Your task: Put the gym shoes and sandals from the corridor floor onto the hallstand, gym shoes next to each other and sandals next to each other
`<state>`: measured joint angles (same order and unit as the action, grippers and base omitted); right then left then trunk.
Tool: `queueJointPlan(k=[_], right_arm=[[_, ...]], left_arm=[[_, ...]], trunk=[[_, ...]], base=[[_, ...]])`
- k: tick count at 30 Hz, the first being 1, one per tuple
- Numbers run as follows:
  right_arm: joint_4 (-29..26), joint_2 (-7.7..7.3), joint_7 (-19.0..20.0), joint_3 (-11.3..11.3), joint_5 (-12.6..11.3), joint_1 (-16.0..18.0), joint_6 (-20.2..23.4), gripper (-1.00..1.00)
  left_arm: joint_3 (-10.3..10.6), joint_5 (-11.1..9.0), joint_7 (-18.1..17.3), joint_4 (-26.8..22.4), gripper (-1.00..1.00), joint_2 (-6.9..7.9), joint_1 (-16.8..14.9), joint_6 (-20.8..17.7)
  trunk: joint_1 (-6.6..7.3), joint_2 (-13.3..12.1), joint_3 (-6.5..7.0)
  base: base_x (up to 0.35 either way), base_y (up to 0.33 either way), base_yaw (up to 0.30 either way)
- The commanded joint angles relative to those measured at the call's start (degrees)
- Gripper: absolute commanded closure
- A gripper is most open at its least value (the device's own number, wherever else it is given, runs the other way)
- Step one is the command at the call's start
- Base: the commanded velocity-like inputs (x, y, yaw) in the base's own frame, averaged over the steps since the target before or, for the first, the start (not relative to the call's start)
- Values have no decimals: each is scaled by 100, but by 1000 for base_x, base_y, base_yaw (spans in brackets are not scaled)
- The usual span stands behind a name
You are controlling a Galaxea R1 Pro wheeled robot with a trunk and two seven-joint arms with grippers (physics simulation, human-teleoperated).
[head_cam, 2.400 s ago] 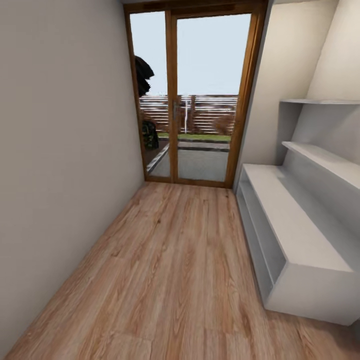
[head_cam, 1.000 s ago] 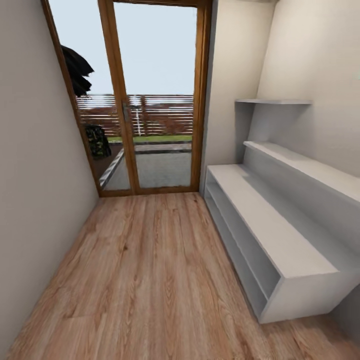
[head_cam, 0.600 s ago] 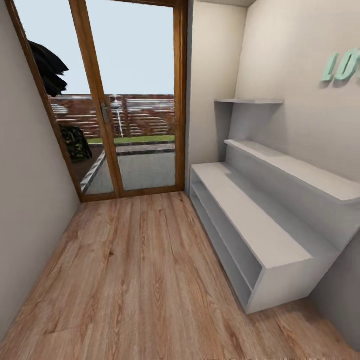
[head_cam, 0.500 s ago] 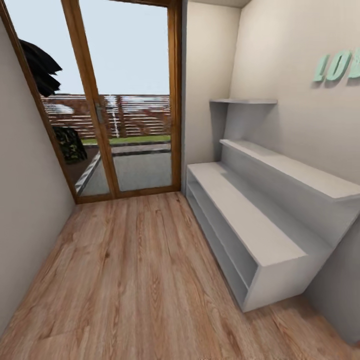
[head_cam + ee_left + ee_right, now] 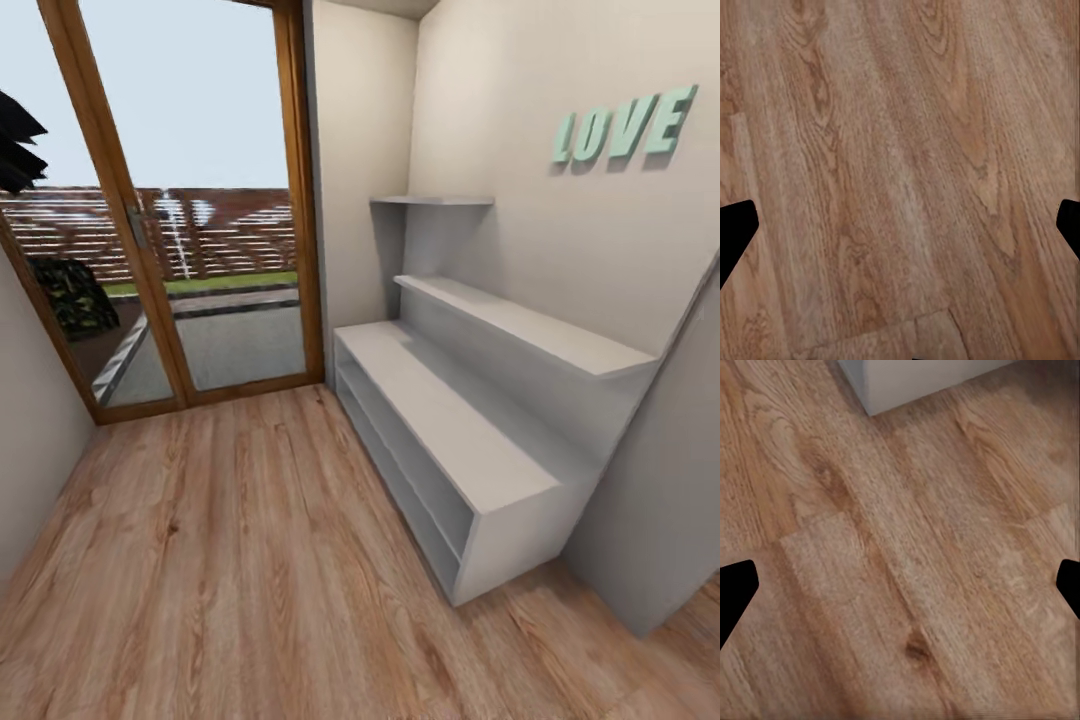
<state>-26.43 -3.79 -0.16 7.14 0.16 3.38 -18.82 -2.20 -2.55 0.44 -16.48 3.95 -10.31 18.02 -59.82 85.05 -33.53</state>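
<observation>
Pale grey hallstand (image 5: 440, 420), rigid, shelves bare; wood-grain corridor floor (image 5: 230, 560). Left claw (image 5: 900, 225) and right claw (image 5: 900, 585): both spread, holding nothing.

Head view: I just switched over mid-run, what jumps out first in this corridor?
The mint-green LOVE letters on the right wall catch the eye first, above the pale grey hallstand, whose bench top and shelves are bare. To the left stands the wood-framed glass door looking onto a fence and patio, and wood-plank corridor floor spreads across the foreground.
</observation>
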Motion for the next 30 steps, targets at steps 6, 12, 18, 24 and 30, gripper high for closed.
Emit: queueJointPlan(k=[6,12,18,24,30], right_arm=[[6,1,-2,7,2,5,-21,-100],[6,1,0,7,2,5,-23,-100],[6,1,-1,7,2,5,-19,-100],[6,1,-2,7,1,5,-20,-100],[6,1,-2,7,0,5,-20,-100]], left_arm=[[0,-26,3,0,-100,0,0,17],[0,-26,6,2,-100,0,-2,17],[0,-26,8,1,-100,4,-2,17],[0,-26,9,3,-100,8,-1,17],[0,-20,8,5,-100,9,-3,17]], trunk=[[-132,245,-113],[-264,485,-221],[-396,726,-329],[-527,966,-436],[-659,1207,-544]], base=[[0,0,-275],[0,0,-275],[0,0,-275],[0,0,-276],[0,0,-278]])
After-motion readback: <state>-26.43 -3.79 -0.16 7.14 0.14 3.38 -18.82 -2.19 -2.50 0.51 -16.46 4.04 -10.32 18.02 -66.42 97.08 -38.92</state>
